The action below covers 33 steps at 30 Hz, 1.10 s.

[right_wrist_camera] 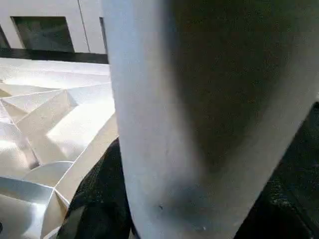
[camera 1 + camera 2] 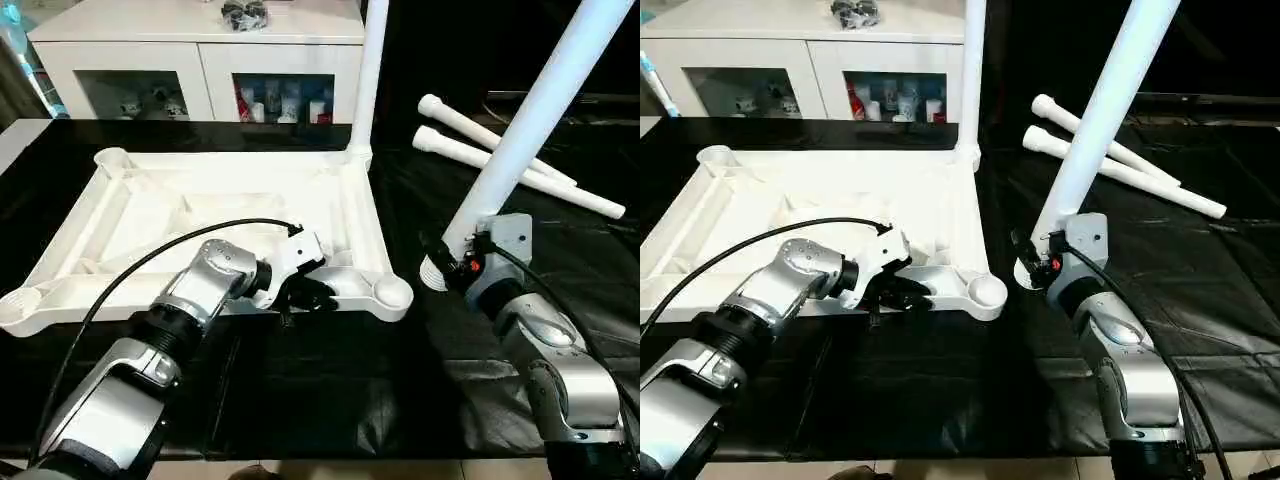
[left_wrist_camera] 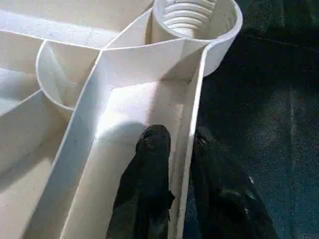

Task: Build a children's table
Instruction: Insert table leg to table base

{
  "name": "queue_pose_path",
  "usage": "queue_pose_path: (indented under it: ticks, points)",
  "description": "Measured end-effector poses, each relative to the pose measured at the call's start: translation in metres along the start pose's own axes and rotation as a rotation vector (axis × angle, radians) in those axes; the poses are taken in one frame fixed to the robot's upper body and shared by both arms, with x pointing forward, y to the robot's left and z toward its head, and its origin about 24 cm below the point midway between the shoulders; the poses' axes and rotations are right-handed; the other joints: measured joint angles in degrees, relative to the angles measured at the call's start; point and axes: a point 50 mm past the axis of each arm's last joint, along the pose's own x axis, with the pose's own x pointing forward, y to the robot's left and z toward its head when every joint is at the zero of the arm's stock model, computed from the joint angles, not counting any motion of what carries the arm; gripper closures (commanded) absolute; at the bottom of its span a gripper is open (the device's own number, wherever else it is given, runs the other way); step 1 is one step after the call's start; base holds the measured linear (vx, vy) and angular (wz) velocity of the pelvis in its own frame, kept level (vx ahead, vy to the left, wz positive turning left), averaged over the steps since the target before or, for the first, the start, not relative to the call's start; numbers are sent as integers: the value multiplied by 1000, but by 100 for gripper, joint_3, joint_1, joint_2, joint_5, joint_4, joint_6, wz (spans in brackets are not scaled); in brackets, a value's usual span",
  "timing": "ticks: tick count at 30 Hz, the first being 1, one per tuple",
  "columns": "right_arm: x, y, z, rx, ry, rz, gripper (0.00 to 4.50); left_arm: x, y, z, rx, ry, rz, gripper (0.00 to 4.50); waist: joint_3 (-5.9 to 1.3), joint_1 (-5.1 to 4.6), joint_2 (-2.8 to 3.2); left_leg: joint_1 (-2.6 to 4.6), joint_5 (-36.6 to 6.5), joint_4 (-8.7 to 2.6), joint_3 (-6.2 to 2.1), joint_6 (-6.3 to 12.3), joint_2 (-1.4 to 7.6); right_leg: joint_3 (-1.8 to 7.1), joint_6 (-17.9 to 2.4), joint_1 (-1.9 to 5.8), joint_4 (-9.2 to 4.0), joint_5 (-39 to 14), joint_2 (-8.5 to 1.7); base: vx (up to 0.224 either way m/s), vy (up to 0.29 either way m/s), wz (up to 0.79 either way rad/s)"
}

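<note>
- Table top, white plastic, lies ribbed underside up across the left-centre of the head view, on a desk covered w/ black sheeting.
- One leg stands upright in the top's far right corner socket, upper centre of frame, running out past the top edge.
- Near right corner socket is open; the left wrist view shows threads inside it.
- Left end effector, lower centre, pinches the top's near edge wall: one black finger inside the rim, the other on the outside, wall between them.
- Right end effector, centre right, is clamped on a second leg near its lower end; the leg leans up and to the right, out through the upper right corner.
- That leg's threaded end sits just above or on the black sheeting, just beside the open corner socket, apart from it; contact w/ the sheeting cannot be told.
- Two more legs lie side by side on the desk, upper right, well apart from the top.
- White cabinet w/ glass doors stands behind the desk, upper left; small items show behind the glass.
</note>
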Motion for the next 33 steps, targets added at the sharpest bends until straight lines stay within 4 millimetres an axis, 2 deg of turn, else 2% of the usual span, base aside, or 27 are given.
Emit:
queue_pose_path:
  ticks: [5, 8, 12, 15, 20, 26, 28, 33]
  points:
    - [0, 1, 0, -1, 1, 6, 255, 0, 1, 1, -36, -7, 6, 428, 1, -17, 2, 0, 0, -5, 2, 0, 0, 2, 0, -5, -2, 0, 0, 0, 0, 0]
    - [1, 4, -1, -3, 3, 22, 255, 0, 2, 1, -63, -9, 16, 446, 0, -60, 3, 0, 0, -11, 5, 0, 0, 5, 0, -8, -5, 0, 0, 0, 0, 0]
    - [1, 5, -1, -3, 5, 31, 255, -2, 4, 0, -100, -18, 82, 450, 0, -161, 2, -7, 0, -17, 8, 1, 0, 9, 1, -18, -12, -1, 3, 0, 0, 0]
    - [2, 6, -1, -1, 1, 34, 255, -7, 3, -3, -146, -25, 152, 450, 4, -188, -6, -7, 2, -29, 9, 3, 2, 11, 1, -23, -18, -1, 7, 0, 0, 0]
    - [6, 12, 3, 1, -13, 61, 255, -14, -7, -6, -184, -25, 197, 450, 4, -139, -6, -12, 15, -38, 11, 26, 4, 9, 0, -23, -37, -1, 10, 0, 0, 0]
    - [9, 18, 5, 12, -27, 106, 256, -15, -23, -8, -74, -55, 144, 450, 5, -60, -1, -18, 13, -42, 14, 27, 3, 8, 1, -23, -48, -1, 8, 0, 0, 0]
    - [9, 20, 6, 18, -29, 169, 257, -15, -24, -8, -40, -50, 132, 450, 7, -14, 3, -18, 8, -45, 15, 16, 3, 7, 1, -22, -47, 0, 8, 0, 0, 0]
    - [9, 25, 9, 10, -2, 314, 257, -14, -23, -9, -17, -52, 124, 450, 5, 17, 21, -16, 8, -44, 16, 15, 3, 7, 5, -21, -46, 2, 6, 0, 0, 0]
